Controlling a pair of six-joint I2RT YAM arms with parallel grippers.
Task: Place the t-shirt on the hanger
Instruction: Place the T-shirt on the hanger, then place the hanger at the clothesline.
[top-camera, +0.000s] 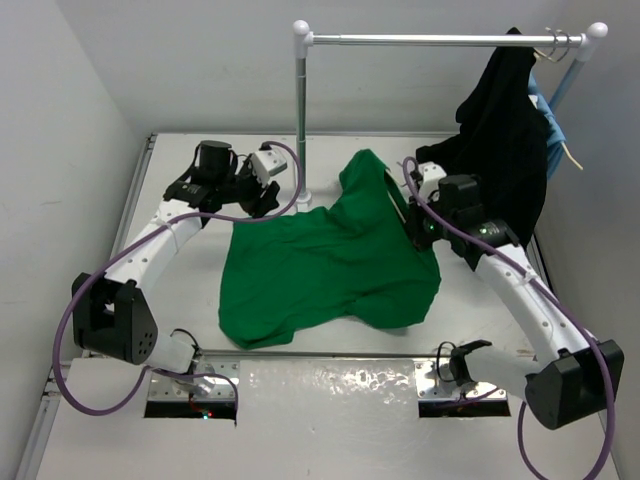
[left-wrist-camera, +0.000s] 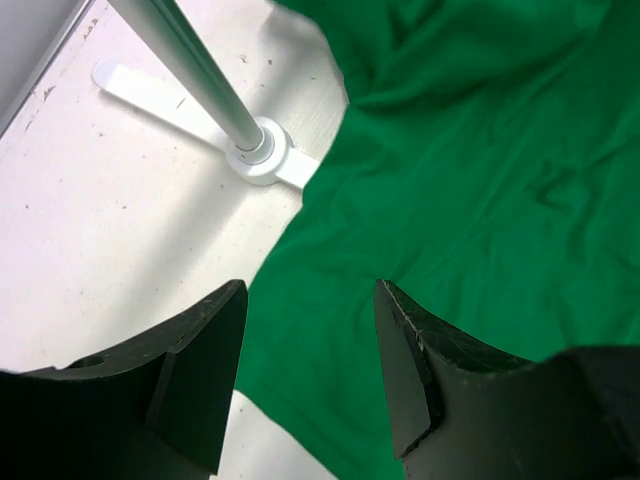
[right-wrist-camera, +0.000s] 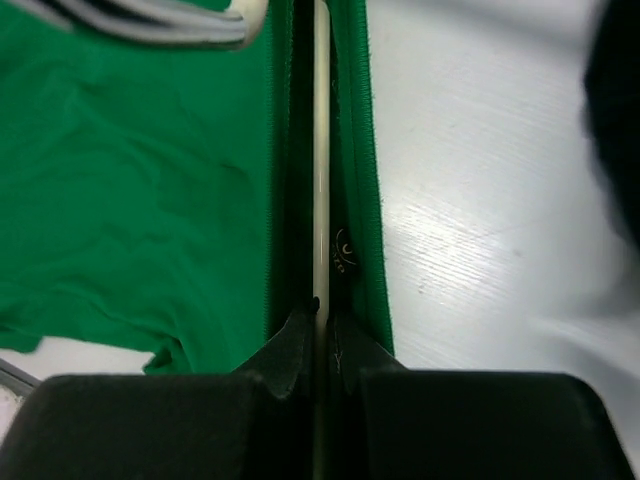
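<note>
The bright green t-shirt (top-camera: 320, 265) lies spread on the white table, except its neck end, which is raised toward the back right. My right gripper (top-camera: 420, 228) is at the neck opening, shut on the thin cream bar of the hanger (right-wrist-camera: 321, 150). That bar runs straight out from between the fingertips (right-wrist-camera: 298, 335), inside the green collar (right-wrist-camera: 365, 180). Only a short sliver of the hanger (top-camera: 393, 197) shows in the top view; its hook is hidden. My left gripper (top-camera: 265, 200) is open and empty, jaws wide apart (left-wrist-camera: 310, 295) over the shirt's left edge (left-wrist-camera: 480, 200).
The clothes rack's upright pole (top-camera: 301, 110) stands behind the shirt, its round base (left-wrist-camera: 262, 160) just beyond my left gripper. A black garment (top-camera: 505, 140) and a light-blue garment (top-camera: 552, 135) hang from the top rail (top-camera: 440, 40) at the right.
</note>
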